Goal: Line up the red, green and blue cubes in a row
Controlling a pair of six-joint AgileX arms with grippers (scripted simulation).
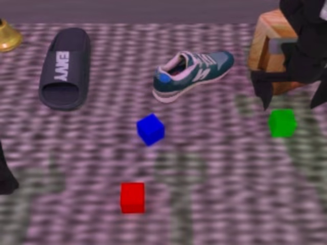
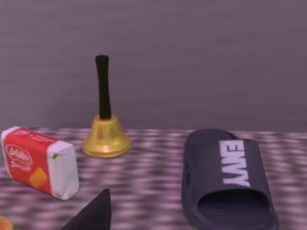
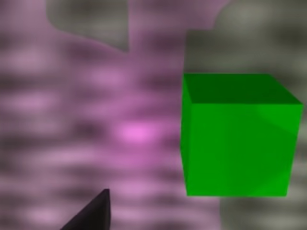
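Note:
The green cube (image 1: pixel 282 123) lies on the purple cloth at the right; it fills the right wrist view as the green cube (image 3: pixel 240 136). My right gripper (image 1: pixel 291 102) hangs open just behind and above it, its dark fingers spread wider than the cube and not touching it. One fingertip (image 3: pixel 98 211) shows in the right wrist view. The blue cube (image 1: pixel 150 129) sits near the middle, turned at an angle. The red cube (image 1: pixel 133 197) lies nearer the front, a little to its left. My left gripper (image 1: pixel 5 178) is parked at the left edge, open and holding nothing.
A dark slide sandal (image 1: pixel 65 67) and a teal sneaker (image 1: pixel 194 74) lie at the back. A large orange-brown wooden cube (image 1: pixel 265 46) stands at the back right under my right arm. A brass bell (image 2: pixel 105 136) and a red snack packet (image 2: pixel 41 163) are at the far left.

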